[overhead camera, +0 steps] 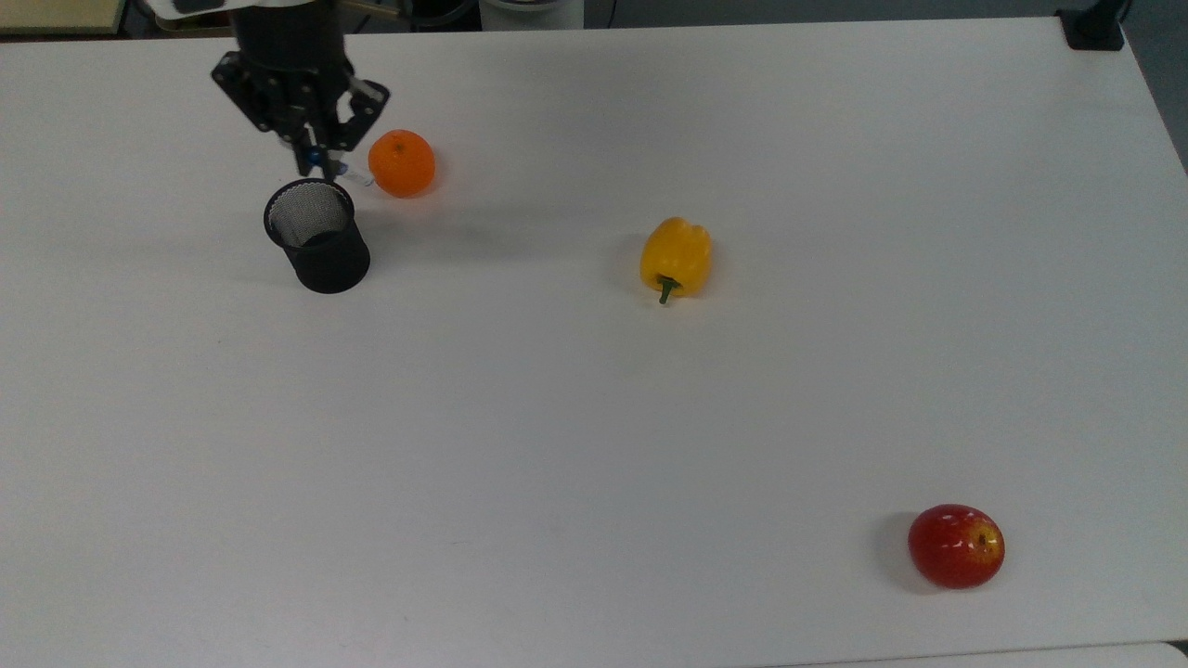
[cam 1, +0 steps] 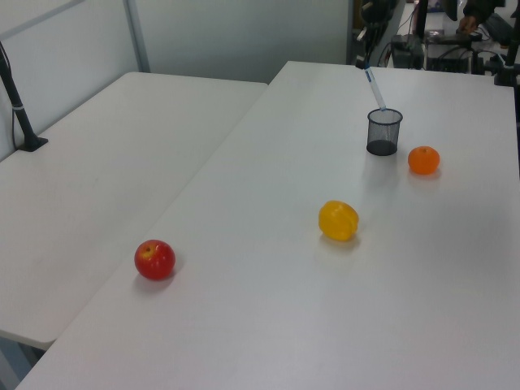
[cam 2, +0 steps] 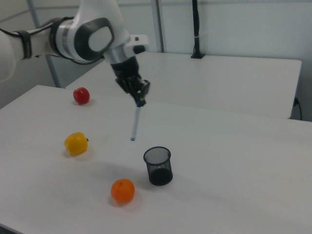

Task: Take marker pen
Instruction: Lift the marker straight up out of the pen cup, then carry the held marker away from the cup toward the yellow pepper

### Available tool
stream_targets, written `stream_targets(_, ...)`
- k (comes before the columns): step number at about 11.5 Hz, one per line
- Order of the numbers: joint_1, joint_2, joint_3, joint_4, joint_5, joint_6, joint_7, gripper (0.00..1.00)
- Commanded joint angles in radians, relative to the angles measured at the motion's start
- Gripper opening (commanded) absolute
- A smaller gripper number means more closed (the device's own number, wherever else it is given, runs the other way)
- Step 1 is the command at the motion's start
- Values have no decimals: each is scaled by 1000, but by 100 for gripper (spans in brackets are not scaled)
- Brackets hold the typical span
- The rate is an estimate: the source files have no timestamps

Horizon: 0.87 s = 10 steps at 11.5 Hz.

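My gripper [cam 2: 140, 101] pinches the blue cap of the slim white marker pen [cam 2: 135, 122], hanging clear above the black mesh cup [cam 2: 158, 165], upper left of the top view. The lift looks done; next I need only bring it back down at the cup and let go.

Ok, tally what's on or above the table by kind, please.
Fruit and veg: 3 (orange, yellow pepper, apple)
Mesh cup: 1
Marker pen, held in the tool: 1
Total: 5
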Motion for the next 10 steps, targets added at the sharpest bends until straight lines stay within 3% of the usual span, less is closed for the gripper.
stream_targets(1, 89, -41, 29, -14, 19, -154, 46, 9)
stream_targets(5, 180, -53, 41, -41, 67, -262, 49, 9)
stream_targets(8, 198, -21, 41, -86, 84, -230, 69, 9)
stream_targets(10, 200, -7, 41, -168, 79, -107, 69, 9)
